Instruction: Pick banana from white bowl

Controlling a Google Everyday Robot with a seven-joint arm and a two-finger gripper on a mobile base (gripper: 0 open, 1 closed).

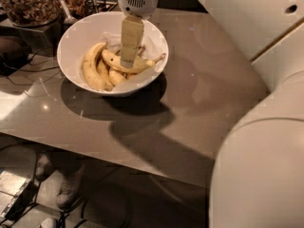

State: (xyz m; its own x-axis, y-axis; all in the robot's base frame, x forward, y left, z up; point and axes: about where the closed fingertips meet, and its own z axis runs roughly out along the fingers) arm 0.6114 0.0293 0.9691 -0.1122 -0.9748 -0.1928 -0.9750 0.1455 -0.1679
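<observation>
Gripper (127, 62) above white bowl (75, 38), tip clear of banana (145, 64).

This seems an office snack corner: a jar of nuts (28, 4), loose cables (26, 74), a grey table (204, 94), the gripper (127, 63) above the white bowl (71, 37).

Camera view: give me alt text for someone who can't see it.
The robot's gripper is above the white bowl, its tip over the banana lying across other bananas. The bowl sits on a grey table, a jar of nuts behind it.
</observation>
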